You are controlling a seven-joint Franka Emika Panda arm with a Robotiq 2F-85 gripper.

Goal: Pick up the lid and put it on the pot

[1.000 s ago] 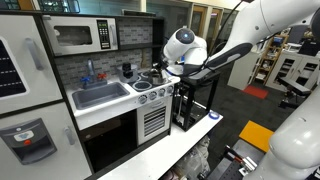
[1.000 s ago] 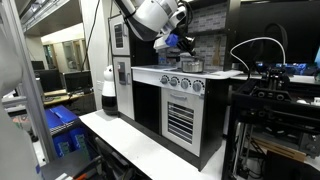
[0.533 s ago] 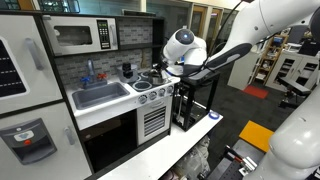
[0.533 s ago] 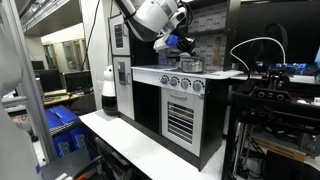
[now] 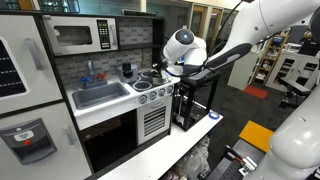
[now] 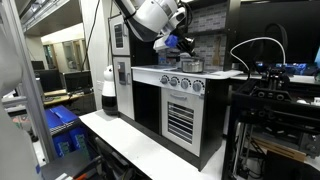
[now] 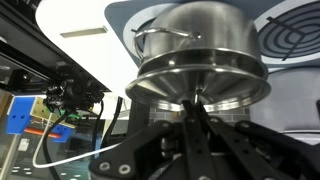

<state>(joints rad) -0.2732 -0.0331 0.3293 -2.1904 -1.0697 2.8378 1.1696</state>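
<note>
Tool [image 7: 190, 120] tips together above lid [image 7: 195, 88]

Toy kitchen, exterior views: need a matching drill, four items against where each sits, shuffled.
Items:
1 microwave
2 sink
3 cup
4 knobs

Places:
A on the front of the stove
B set into the counter
C up above the counter
D standing at the back of the counter

Pairs: 1-C, 2-B, 3-D, 4-A
</note>
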